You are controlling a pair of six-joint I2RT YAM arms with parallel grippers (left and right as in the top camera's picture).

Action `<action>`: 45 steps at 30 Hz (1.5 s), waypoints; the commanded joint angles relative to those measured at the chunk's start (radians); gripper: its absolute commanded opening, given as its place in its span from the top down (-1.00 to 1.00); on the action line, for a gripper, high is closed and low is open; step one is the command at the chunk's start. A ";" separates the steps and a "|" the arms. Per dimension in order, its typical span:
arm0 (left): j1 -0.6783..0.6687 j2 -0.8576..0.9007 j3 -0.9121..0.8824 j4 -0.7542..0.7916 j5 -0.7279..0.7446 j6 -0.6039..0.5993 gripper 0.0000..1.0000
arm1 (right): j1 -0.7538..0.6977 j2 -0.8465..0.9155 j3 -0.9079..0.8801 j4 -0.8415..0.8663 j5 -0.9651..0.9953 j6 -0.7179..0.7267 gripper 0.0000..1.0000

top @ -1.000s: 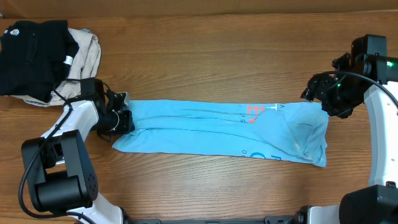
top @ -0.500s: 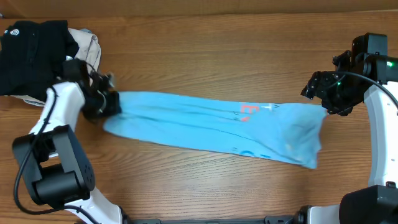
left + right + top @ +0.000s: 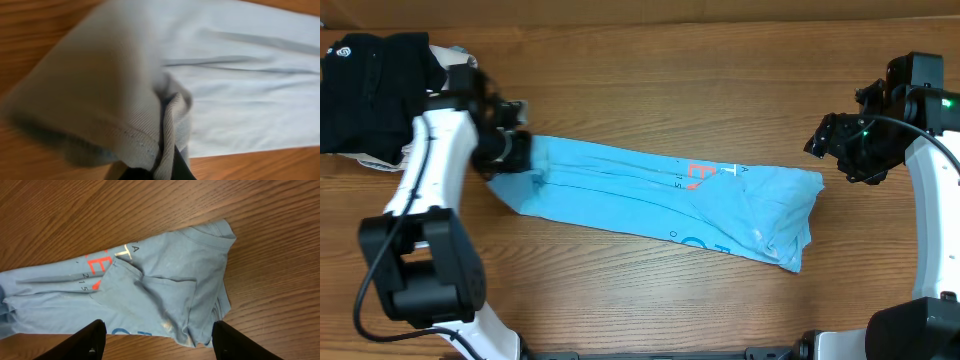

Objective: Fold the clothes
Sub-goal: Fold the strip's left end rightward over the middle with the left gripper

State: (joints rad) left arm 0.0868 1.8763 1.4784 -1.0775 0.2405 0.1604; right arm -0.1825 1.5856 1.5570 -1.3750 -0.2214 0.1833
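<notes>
The clothes, a sky-blue T-shirt (image 3: 660, 200) with red and white lettering, lie in a long folded strip slanting across the table. My left gripper (image 3: 516, 152) is shut on the shirt's left end and holds it lifted; in the left wrist view the bunched hem (image 3: 167, 130) is pinched between the jaws. My right gripper (image 3: 830, 142) hangs open just off the strip's right end, touching nothing. In the right wrist view its two dark fingers (image 3: 85, 342) stand wide apart above the T-shirt (image 3: 165, 290).
A black garment (image 3: 365, 85) with a small white logo lies on a beige one (image 3: 455, 60) at the back left corner, close behind my left arm. The wooden table (image 3: 670, 90) shows bare behind and in front of the strip.
My left gripper has closed on the shirt's left end, then lifted it up and back. The whole strip was dragged left and now lies slanted. The right arm stayed put.
</notes>
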 commanded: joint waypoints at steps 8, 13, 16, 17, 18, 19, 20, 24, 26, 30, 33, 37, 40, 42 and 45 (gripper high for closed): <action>-0.247 0.000 0.025 0.002 0.024 -0.012 0.92 | 0.003 -0.011 0.013 0.004 -0.004 -0.001 -0.43; -0.311 0.000 0.086 -0.012 0.068 -0.019 0.92 | 0.003 -0.008 0.013 0.010 -0.004 -0.001 -0.44; -0.343 0.000 0.140 -0.029 0.074 -0.020 0.92 | 0.003 -0.005 0.013 0.009 -0.004 -0.001 -0.43; -0.357 0.000 0.156 -0.032 0.076 -0.027 0.92 | 0.003 -0.005 0.013 0.009 -0.004 -0.001 -0.44; -0.370 0.000 0.167 -0.032 0.077 -0.035 0.92 | 0.003 -0.005 0.013 0.010 -0.004 -0.001 -0.43; -0.395 0.000 0.176 -0.026 0.105 -0.035 0.91 | 0.003 -0.005 0.013 0.010 -0.003 -0.001 -0.43; -0.406 0.000 0.176 -0.021 0.126 -0.035 0.92 | 0.003 -0.005 0.013 0.010 -0.001 -0.001 -0.43; -0.456 0.000 0.176 -0.014 0.182 -0.035 0.92 | 0.003 -0.005 0.013 0.010 0.003 -0.001 -0.43; -0.485 0.000 0.176 -0.013 0.179 -0.035 0.92 | 0.003 -0.005 0.013 0.010 0.003 -0.001 -0.44; -0.522 0.000 0.176 0.006 0.178 -0.034 0.92 | 0.003 -0.005 0.013 0.010 0.003 -0.001 -0.44; -0.539 0.001 0.175 0.041 0.178 -0.036 0.90 | 0.003 -0.005 0.013 0.010 0.003 -0.001 -0.44; -0.555 0.001 0.176 0.062 0.179 -0.038 0.87 | 0.003 -0.005 0.013 0.012 0.003 -0.001 -0.44; -0.563 0.001 0.175 0.065 0.179 -0.038 0.87 | 0.003 -0.005 0.013 0.013 0.011 -0.001 -0.43; -0.566 0.001 0.175 0.068 0.179 -0.038 0.86 | 0.003 -0.005 0.013 0.013 0.018 -0.001 -0.43; -0.573 0.001 0.175 0.077 0.180 -0.053 0.89 | 0.003 -0.005 0.013 0.013 0.018 -0.001 -0.43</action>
State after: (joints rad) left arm -0.4721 1.8763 1.6318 -1.0100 0.3935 0.1291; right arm -0.1825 1.5856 1.5570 -1.3685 -0.2173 0.1829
